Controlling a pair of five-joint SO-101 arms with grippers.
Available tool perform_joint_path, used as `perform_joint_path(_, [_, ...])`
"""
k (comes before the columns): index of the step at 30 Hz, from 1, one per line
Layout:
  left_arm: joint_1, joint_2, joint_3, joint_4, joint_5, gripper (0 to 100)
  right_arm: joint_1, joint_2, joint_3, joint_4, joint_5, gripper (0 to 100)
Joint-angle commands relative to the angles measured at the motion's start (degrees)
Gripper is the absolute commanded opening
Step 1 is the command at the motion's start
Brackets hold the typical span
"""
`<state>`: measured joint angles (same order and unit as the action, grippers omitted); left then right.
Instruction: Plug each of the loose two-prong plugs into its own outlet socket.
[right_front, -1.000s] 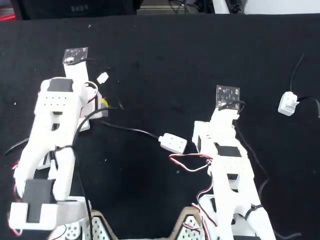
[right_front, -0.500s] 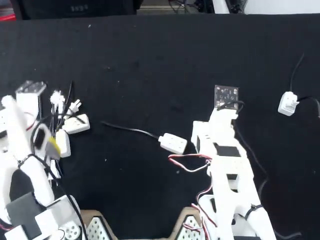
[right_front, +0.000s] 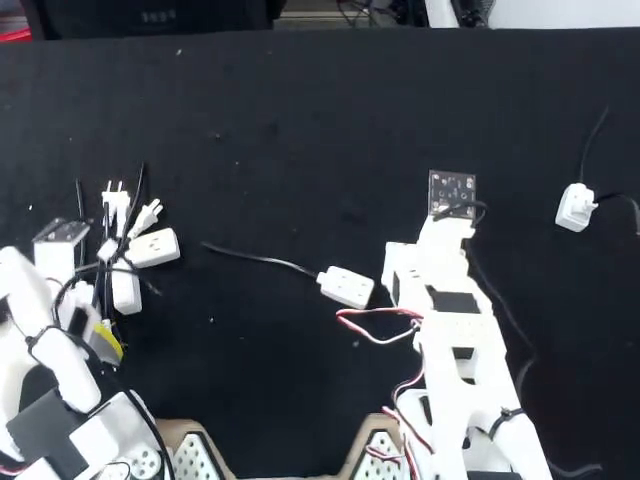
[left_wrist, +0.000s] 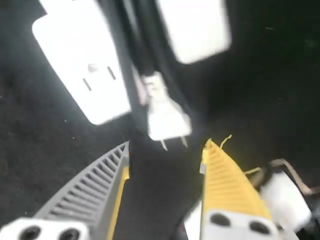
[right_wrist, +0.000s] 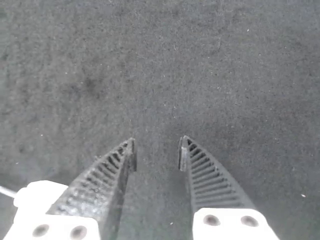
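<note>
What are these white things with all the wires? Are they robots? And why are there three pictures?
Yes, they are two robot arms at a black table. The big picture looks down from above. It shows the left arm at the lower left and the right arm near the middle. The other two pictures come from little cameras on the arms' wrists, so you see their pincers up close. The left gripper is open, with a small white plug just ahead of its tips, beside a socket block. The right gripper is open over bare table. A second socket block lies mid-table, and a white adapter lies far off to one side. Nothing is held.
</note>
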<state>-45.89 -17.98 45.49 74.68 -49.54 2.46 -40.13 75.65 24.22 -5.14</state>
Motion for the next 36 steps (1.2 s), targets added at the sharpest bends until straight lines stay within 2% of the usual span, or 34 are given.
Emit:
perform_joint_path(1, [-2.9, -1.9, 8.1, -14.9, -0.7, 23, -0.8, -1.9, -3.3, 0.1, -0.4, 13.8])
perform_joint_path(4, [-5.1, -1.9, 11.9, -22.9, -0.7, 23, -0.8, -1.8, -3.2, 0.0, -0.4, 13.8])
perform_joint_path(7, [-8.5, -1.9, 12.1, -26.5, -0.7, 23, -0.8, -1.8, -3.2, 0.0, -0.4, 13.8])
perform_joint_path(12, [-11.6, -2.0, 9.9, -27.7, -0.7, 23, -0.9, -1.8, -2.6, -0.8, -0.4, 13.8])
perform_joint_path(16, [-11.3, -2.0, 8.7, -27.3, -0.6, 23, -0.9, -1.8, -2.6, -1.1, -0.4, 13.8])
perform_joint_path(18, [-10.0, -2.0, 8.1, -23.6, -0.9, 23, -0.9, -1.8, -2.6, -1.1, -0.4, 13.8])
perform_joint_path(23, [-6.8, -2.0, 0.2, -8.8, -0.6, 23, -0.9, -1.8, -2.6, -1.1, -0.4, 13.8])
perform_joint_path(25, [-6.6, -2.0, -3.1, -7.4, -0.6, 23, -0.9, -1.8, -2.6, -1.1, -0.4, 13.8])
perform_joint_path(28, [-6.1, -1.2, -4.0, -11.9, -0.6, 23, -0.9, -1.8, -2.6, -1.1, -0.4, 13.8])
perform_joint_path(33, [-2.2, -1.8, 5.9, -21.1, -0.6, 24, -0.9, -1.8, -2.6, -1.0, -0.4, 13.8])
perform_joint_path(36, [0.8, -1.9, 10.0, -23.5, 1.8, 23, -0.9, -1.8, -2.6, -1.0, -0.4, 13.8])
